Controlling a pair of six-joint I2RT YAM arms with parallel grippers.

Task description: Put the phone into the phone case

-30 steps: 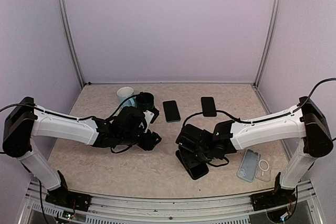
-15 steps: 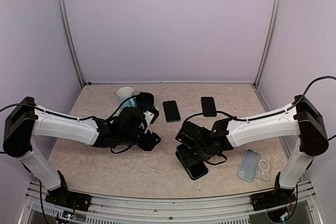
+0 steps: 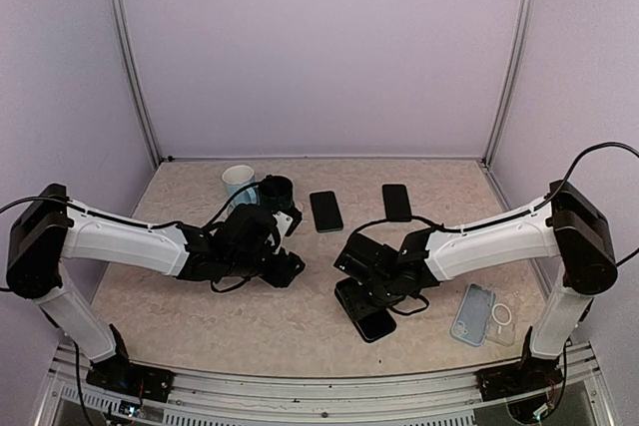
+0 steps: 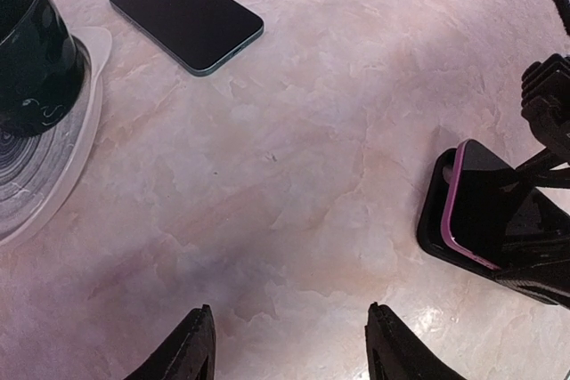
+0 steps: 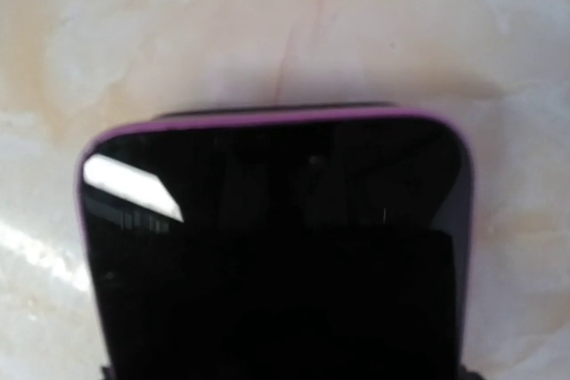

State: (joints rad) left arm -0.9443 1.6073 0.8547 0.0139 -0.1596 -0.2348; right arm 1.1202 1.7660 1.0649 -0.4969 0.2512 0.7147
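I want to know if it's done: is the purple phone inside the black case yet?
Not fully: the purple phone rests atop the black case, its purple edge exposed.

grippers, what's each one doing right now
Left gripper: open, holding nothing.
Right gripper: closed on the purple-edged phone.
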